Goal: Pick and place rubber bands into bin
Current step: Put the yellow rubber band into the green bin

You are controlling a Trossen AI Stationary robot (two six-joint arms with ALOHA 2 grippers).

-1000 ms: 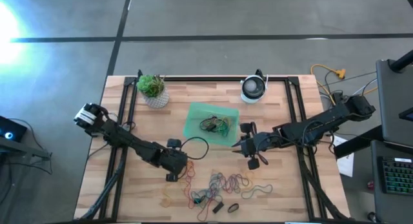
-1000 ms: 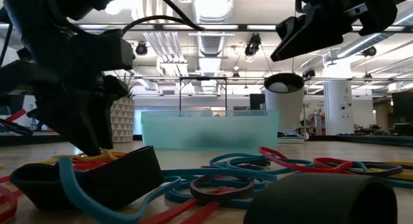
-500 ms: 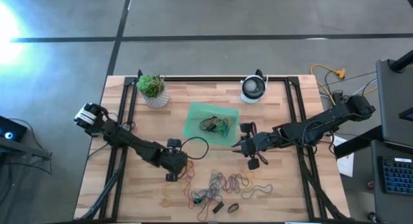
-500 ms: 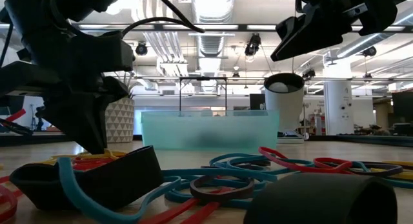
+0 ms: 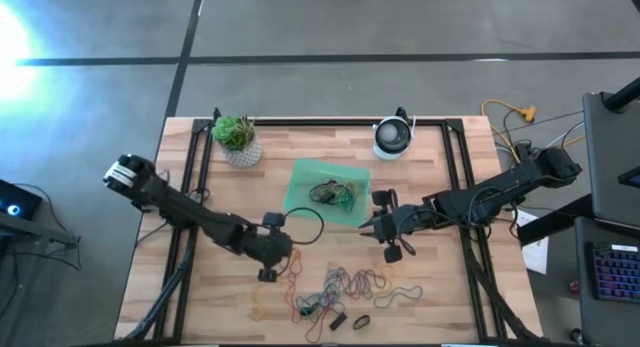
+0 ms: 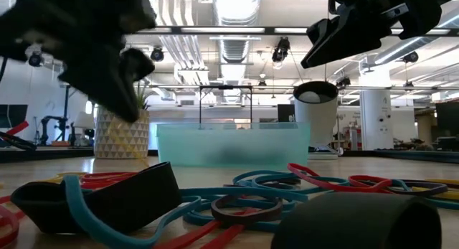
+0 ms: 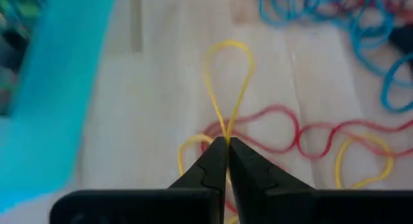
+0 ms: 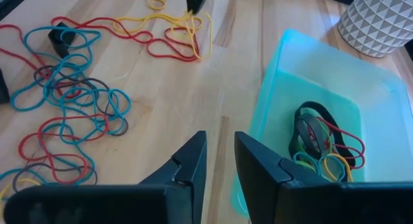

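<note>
Many loose rubber bands in red, blue, yellow and dark colours lie on the wooden table near its front edge, and they fill the foreground in the low view. Several more bands lie inside the green bin at the table's middle. My left gripper is left of the pile and above the table, shut on a yellow rubber band. My right gripper hovers by the bin's right wall, open, with nothing between its fingers. My left gripper pinches the yellow band between its two fingertips at one spot, where the two strands run together. The rest of the loop reaches out ahead of the tips. The fingers come slanting down from above. Yellow strands trail below them to the table.
A white patterned pot with a green plant stands at the far left and a round white and dark device at the far right. Two wide black bands lie close to the low camera. Bare wood lies left of the pile.
My left gripper has gone up from the bands on the table. In the low view it now hangs well above them and is blurred. My right gripper has kept still.
</note>
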